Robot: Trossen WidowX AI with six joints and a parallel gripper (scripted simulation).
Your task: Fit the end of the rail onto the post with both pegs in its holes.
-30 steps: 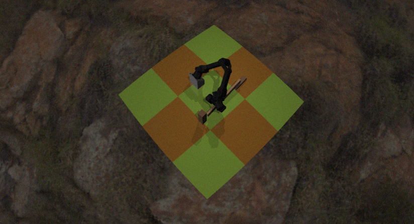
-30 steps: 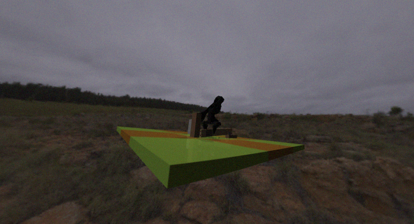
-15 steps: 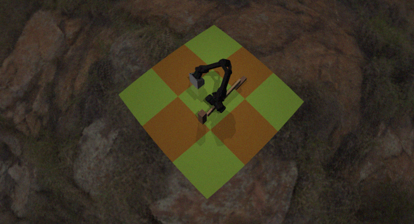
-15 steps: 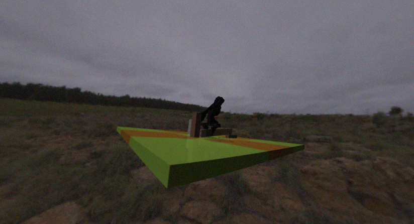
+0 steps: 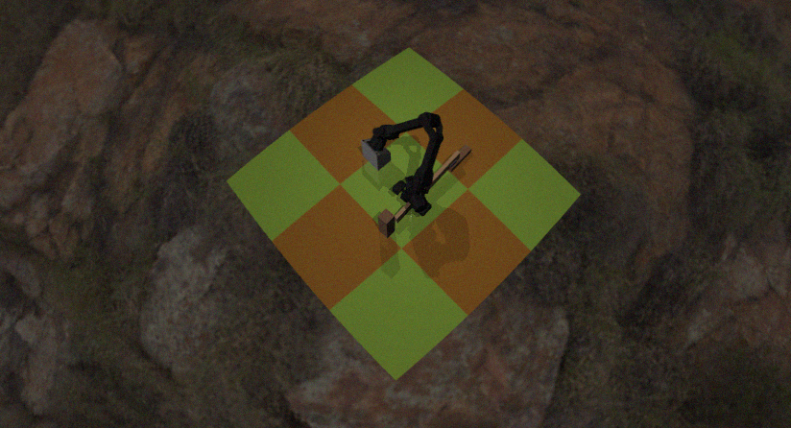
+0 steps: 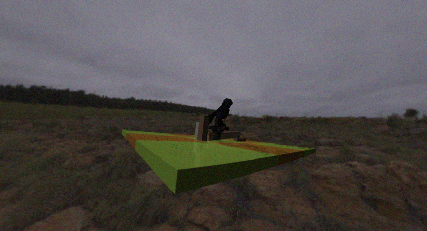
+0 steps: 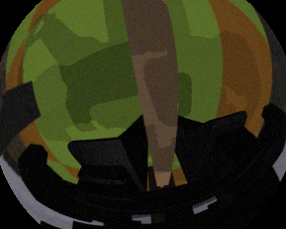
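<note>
From the top, the rail [image 5: 437, 173] runs diagonally across the checkered table [image 5: 398, 325], its near end just short of the post [image 5: 386, 222], with the gripper [image 5: 412, 201] over that end. The exterior view hides the pegs (too small), though open table lies all round. At the wrist, the fingers are clamped nearly closed on the rail [image 7: 154, 93], its long axis running straight away between them.

Green-and-orange checkered table [image 5: 287, 187], black arm [image 5: 428, 148] (grey base), light brown wooden rail [image 5: 450, 162] and post [image 5: 386, 222].

Matt wooden rail [image 7: 147, 73], glossy table [image 6: 191, 157] — checkered
</note>
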